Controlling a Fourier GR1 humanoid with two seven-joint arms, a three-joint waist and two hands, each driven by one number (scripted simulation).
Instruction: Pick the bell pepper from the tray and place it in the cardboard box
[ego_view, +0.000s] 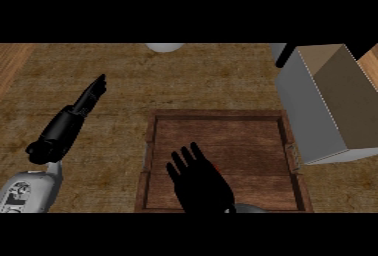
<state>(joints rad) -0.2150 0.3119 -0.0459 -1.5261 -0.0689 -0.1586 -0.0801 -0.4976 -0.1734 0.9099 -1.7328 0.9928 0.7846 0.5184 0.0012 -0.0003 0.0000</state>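
Note:
A brown wooden tray (218, 114) lies in the middle of the counter. My right hand (199, 182) hovers over its near half, open, with the fingers straight and pointing away from me. A thin sliver of red, the bell pepper (217, 167), shows at the right edge of that hand; the hand hides the rest of it. The cardboard box (314, 112) stands just right of the tray, with pale outer walls and a brown inside. My left hand (90, 97) rests open at the left of the counter, fingers straight.
A white rounded object (164, 47) sits at the counter's far edge, cut off by the view. Brown counter surface stretches between the left arm and the tray. A strip of lighter wood runs along the far left.

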